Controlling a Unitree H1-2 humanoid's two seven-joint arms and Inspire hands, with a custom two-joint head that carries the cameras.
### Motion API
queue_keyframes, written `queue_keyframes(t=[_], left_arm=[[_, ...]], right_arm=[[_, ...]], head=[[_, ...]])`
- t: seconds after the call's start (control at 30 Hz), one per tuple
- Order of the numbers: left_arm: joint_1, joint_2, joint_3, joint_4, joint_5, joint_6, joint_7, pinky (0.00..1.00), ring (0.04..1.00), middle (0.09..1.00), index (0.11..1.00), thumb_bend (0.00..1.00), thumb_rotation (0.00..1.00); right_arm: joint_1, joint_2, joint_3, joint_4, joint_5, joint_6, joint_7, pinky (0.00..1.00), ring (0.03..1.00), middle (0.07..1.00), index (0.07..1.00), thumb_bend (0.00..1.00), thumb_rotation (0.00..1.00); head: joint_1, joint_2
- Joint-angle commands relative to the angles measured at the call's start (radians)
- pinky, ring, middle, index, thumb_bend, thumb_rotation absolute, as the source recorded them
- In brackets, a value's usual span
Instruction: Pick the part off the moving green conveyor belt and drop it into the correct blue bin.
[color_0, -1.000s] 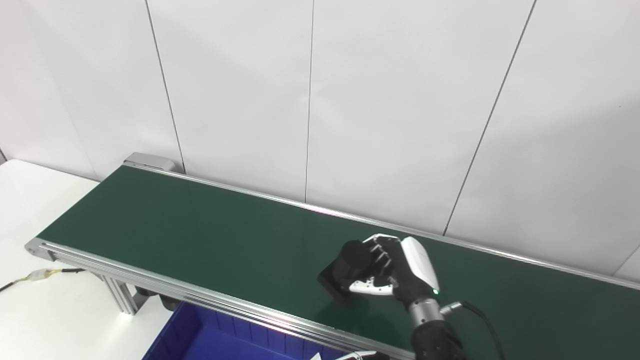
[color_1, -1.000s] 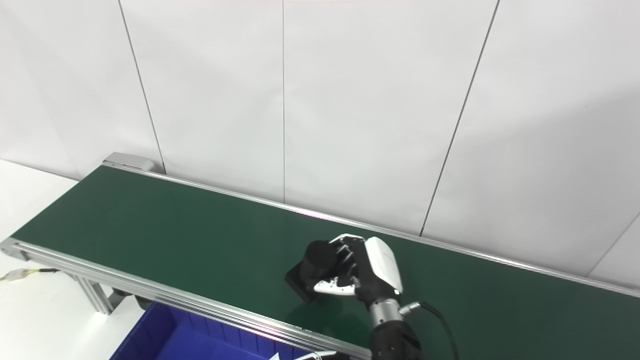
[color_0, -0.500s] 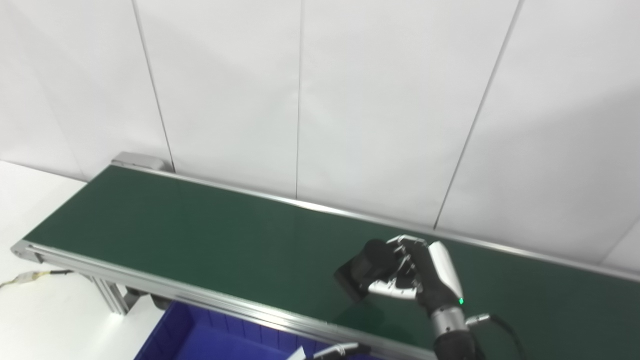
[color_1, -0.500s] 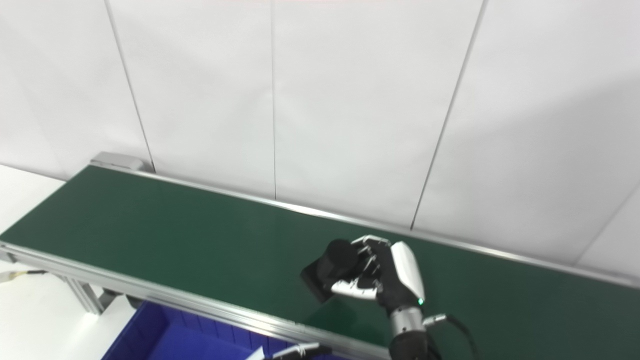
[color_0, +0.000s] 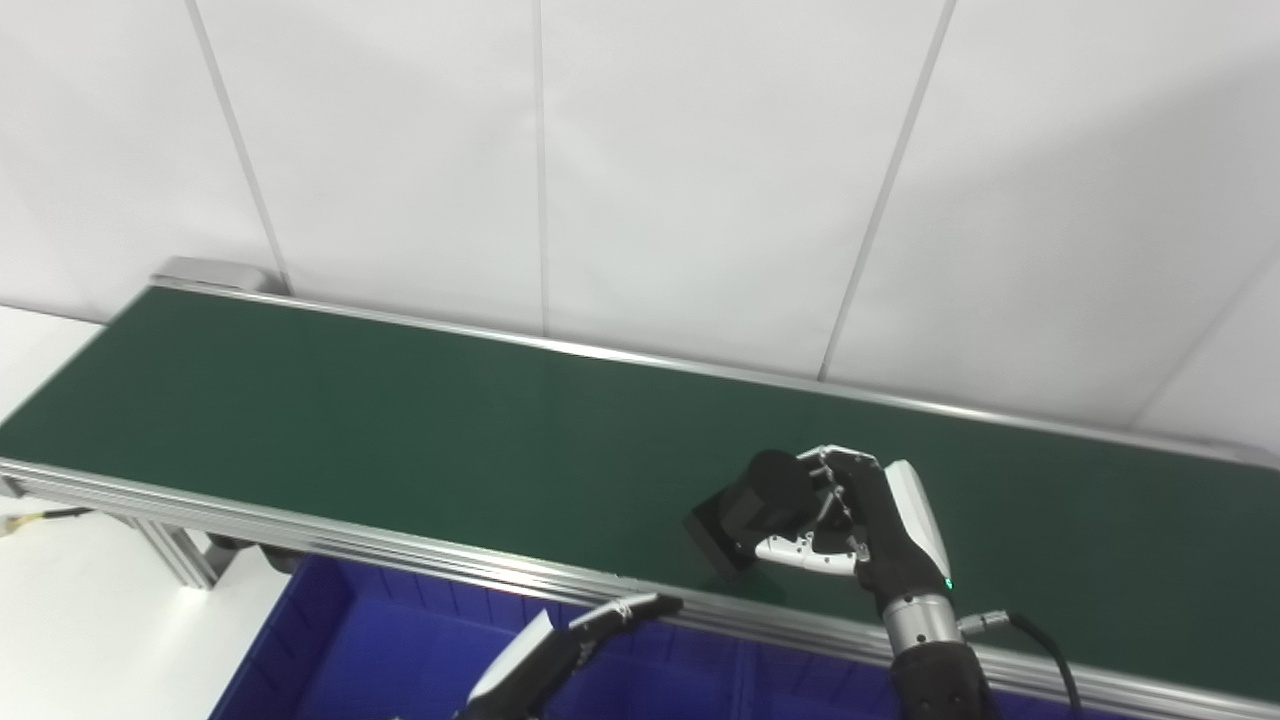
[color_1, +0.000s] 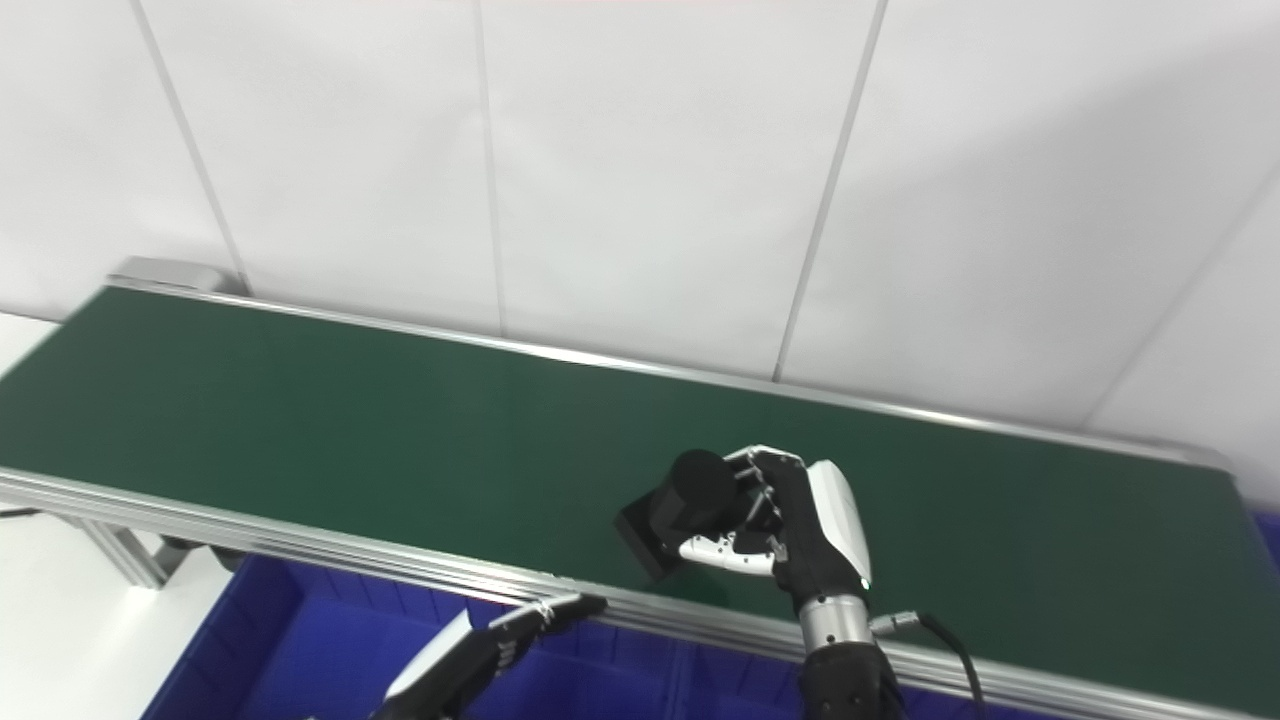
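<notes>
1. Left eye view: the right hand (color_0: 865, 525), white-backed with dark fingers, is closed around the black part (color_0: 750, 505), a round cylinder on a square base; fingers wrap its far side and the pale thumb runs under its near side. The part sits over the dark green conveyor belt (color_0: 400, 420), near the belt's front rail; whether it touches the belt surface or is just lifted I cannot tell
2. Left eye view: the step in hand looks like the pick itself, with the grasp made and the carry not yet done. The next move calls for lifting the part clear of the silver aluminium front rail (color_0: 330, 545), then bringing it forward and down over the blue plastic bin (color_0: 310, 650) that lies just in front of and below the belt
3. Right eye view: the left hand (color_1: 490, 640) shows below the belt's front rail, over the blue bin, fingers stretched out flat and apart, holding nothing. It lies between the belt and the bin floor, so it could stand in the way of a drop straight down from the part
4. Right eye view: behind the belt stands a white panelled wall (color_1: 650, 180); a black cable (color_1: 945, 645) trails from the right wrist over the belt's front rail and could snag on it. Which bin is correct cannot be read from here
</notes>
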Motion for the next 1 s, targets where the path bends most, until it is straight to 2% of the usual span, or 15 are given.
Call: queue_keyframes(t=[0.0, 0.03, 0.07, 0.1, 0.2, 0.23, 0.3, 0.4, 0.53, 0.73, 0.97], left_arm=[[-0.007, 0.013, 0.007, -0.046, -0.028, -0.007, -0.013, 0.92, 0.917, 0.898, 0.856, 0.93, 0.24], [-0.006, 0.015, 0.009, -0.055, -0.031, 0.002, -0.016, 0.91, 0.912, 0.901, 0.858, 0.93, 0.24], [-0.005, 0.016, 0.011, -0.061, -0.034, 0.008, -0.018, 0.89, 0.905, 0.904, 0.86, 0.92, 0.24], [-0.006, 0.019, 0.013, -0.069, -0.032, 0.013, -0.019, 0.88, 0.901, 0.906, 0.861, 0.92, 0.24], [-0.009, 0.022, 0.018, -0.082, -0.033, 0.021, -0.021, 0.85, 0.882, 0.904, 0.861, 0.91, 0.25], [-0.009, 0.023, 0.019, -0.089, -0.037, 0.028, -0.022, 0.85, 0.882, 0.904, 0.861, 0.91, 0.25], [-0.013, 0.024, 0.022, -0.094, -0.048, 0.032, -0.024, 0.85, 0.876, 0.899, 0.856, 0.91, 0.24], [-0.02, 0.028, 0.025, -0.101, -0.056, 0.04, -0.027, 0.85, 0.868, 0.893, 0.855, 0.92, 0.24], [-0.022, 0.033, 0.03, -0.118, -0.066, 0.063, -0.033, 0.84, 0.866, 0.892, 0.858, 0.92, 0.25], [-0.023, 0.033, 0.037, -0.133, -0.069, 0.082, -0.037, 0.85, 0.866, 0.884, 0.851, 0.93, 0.24], [-0.022, 0.03, 0.042, -0.143, -0.046, 0.09, -0.032, 0.84, 0.864, 0.876, 0.843, 0.95, 0.26]], right_arm=[[0.001, -0.004, -0.01, -0.057, 0.01, 0.006, 0.003, 0.11, 0.164, 0.47, 0.477, 0.52, 0.0], [0.015, -0.008, -0.013, -0.071, 0.011, 0.011, 0.007, 0.11, 0.165, 0.47, 0.477, 0.52, 0.0], [0.025, -0.011, -0.015, -0.081, 0.011, 0.015, 0.009, 0.12, 0.166, 0.47, 0.477, 0.52, 0.0], [0.036, -0.017, -0.016, -0.097, 0.01, 0.023, 0.016, 0.12, 0.167, 0.47, 0.477, 0.52, 0.0], [0.064, -0.033, -0.018, -0.135, 0.005, 0.043, 0.034, 0.11, 0.157, 0.469, 0.478, 0.52, 0.0], [0.072, -0.038, -0.019, -0.148, 0.004, 0.05, 0.041, 0.11, 0.156, 0.469, 0.479, 0.52, 0.0], [0.096, -0.05, -0.02, -0.177, 0.003, 0.064, 0.053, 0.1, 0.153, 0.469, 0.479, 0.52, 0.0], [0.128, -0.06, -0.023, -0.21, -0.003, 0.089, 0.062, 0.1, 0.154, 0.469, 0.479, 0.52, 0.0], [0.157, -0.073, -0.026, -0.239, 0.0, 0.098, 0.079, 0.12, 0.177, 0.47, 0.48, 0.52, 0.0], [0.195, -0.092, -0.034, -0.274, 0.014, 0.098, 0.106, 0.12, 0.174, 0.469, 0.479, 0.52, 0.0], [0.242, -0.124, -0.046, -0.305, 0.035, 0.091, 0.136, 0.13, 0.185, 0.47, 0.478, 0.52, 0.0]], head=[[0.0, -0.001], [-0.011, 0.018], [-0.011, 0.018], [-0.016, 0.04], [-0.021, 0.052], [-0.026, 0.073], [-0.029, 0.078], [-0.046, 0.113], [-0.064, 0.14], [-0.104, 0.146], [-0.099, 0.153]])
